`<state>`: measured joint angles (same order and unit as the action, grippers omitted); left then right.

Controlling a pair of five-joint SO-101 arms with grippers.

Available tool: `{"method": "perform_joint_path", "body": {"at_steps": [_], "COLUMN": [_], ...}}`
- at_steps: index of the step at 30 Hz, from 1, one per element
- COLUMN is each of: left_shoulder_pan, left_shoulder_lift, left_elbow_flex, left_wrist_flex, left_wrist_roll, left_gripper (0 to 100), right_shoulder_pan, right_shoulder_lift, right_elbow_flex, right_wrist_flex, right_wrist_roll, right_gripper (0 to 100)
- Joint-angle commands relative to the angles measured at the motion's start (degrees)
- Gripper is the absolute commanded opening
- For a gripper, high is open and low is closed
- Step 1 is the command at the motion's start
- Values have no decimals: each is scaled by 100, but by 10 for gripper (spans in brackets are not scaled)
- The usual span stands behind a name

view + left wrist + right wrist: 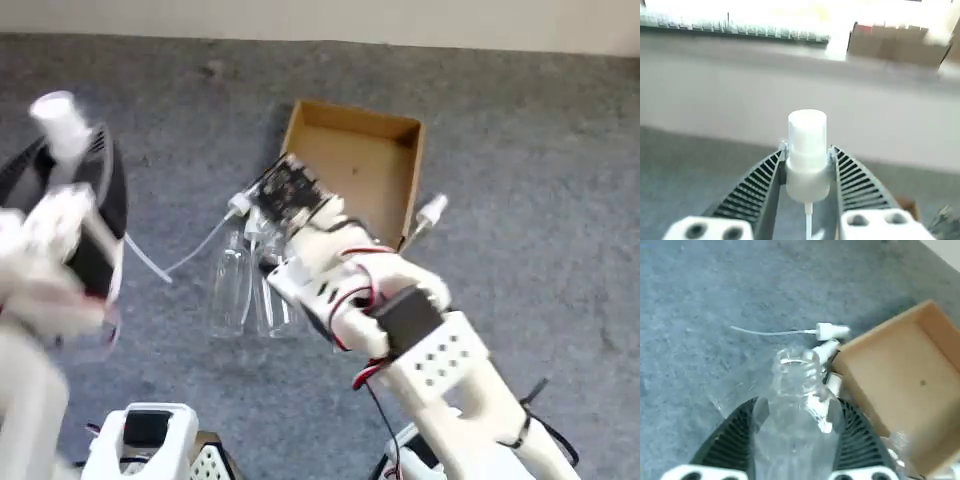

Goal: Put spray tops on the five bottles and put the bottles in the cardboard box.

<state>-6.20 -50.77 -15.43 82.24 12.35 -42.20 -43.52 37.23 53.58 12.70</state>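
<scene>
**Right claw on bare bottle, left claw on spray top**

The right gripper (pixel 799 409) is clamped around a clear plastic bottle (pixel 796 372) with an uncapped neck. It sits just short of the near corner of the open brown cardboard box (pixel 910 385).

In the high view, two clear bottles (pixel 230 285) appear side by side against the grey carpet (pixel 520 150), on the near side of the box. It cannot be told whether one of them is the gripped bottle.

A cluster of loose white spray tops (pixel 826 349) lies by that same corner. The outermost has its thin tube stretched across the carpet, away from the box. A single white spray top (pixel 432 210) rests just beside the box's outer wall on the right arm's side.

Well apart from the box, off its opposite side, the left gripper (pixel 807 152) pinches an upright white spray top (pixel 807 132) between both fingers. Its dip tube hangs below.
</scene>
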Motion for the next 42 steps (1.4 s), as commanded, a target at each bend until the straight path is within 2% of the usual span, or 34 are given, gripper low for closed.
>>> {"method": "perform_joint_path", "body": {"at_steps": [1,6,11,19,24,32,37,42], "left_shoulder_pan": [92,92,110,725,848,1596,1719,1930], "left_shoulder_lift": [-532,-1147,-1807,-2527,-2659,-2782,-2782,-2756], "left_elbow_flex": [716,1824,3090,4365,4681,5262,5684,6114], "left_wrist_flex": [-730,-1257,-1785,-2690,-2716,-2716,-2716,-2743], "left_wrist_roll": [404,958,1046,1037,1037,1037,1020,1020], "left_gripper": [3,4,4,4,4,4,4,4], "right_shoulder_pan": [-154,-426,-989,-1042,-1015,-1015,-892,-356], "right_shoulder_lift": [-382,-1429,-2387,-2413,-2413,-2431,-2440,-2440], "right_elbow_flex": [716,1429,1886,2167,2167,2176,2167,2176], "right_wrist_flex": [-760,-796,-1138,-1156,-1156,-1156,-1174,-1921], "right_wrist_roll": [-53,-62,-53,-44,-53,-53,-79,-1037], "right_gripper": [5,5,5,5,5,5,5,5]}}
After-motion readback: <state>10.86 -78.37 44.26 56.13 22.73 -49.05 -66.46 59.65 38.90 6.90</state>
